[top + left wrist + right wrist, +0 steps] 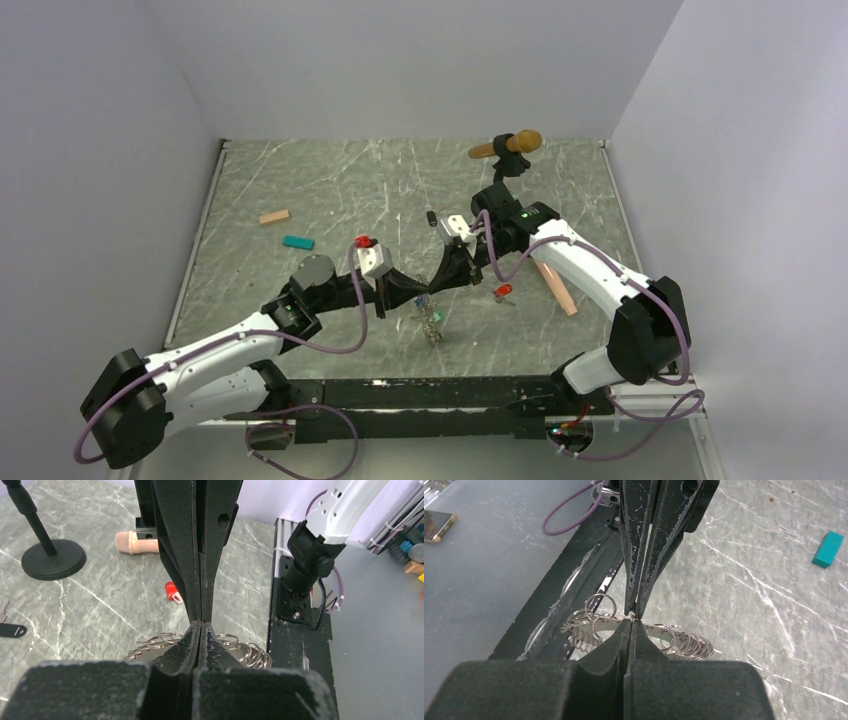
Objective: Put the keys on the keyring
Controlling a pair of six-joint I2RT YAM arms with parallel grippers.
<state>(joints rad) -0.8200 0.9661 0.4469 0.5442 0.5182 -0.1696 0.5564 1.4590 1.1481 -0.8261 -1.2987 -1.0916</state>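
The left gripper (200, 630) and the right gripper (630, 625) are both squeezing tight together and touching tip to tip over the table (300, 180). The keyring (684, 642) is bunching up just under their tips; they are pinching it. A red key (503, 292) is lying nearby

1 teal block (297, 242), 1 tan block (274, 216), 1 keyring (432, 325).
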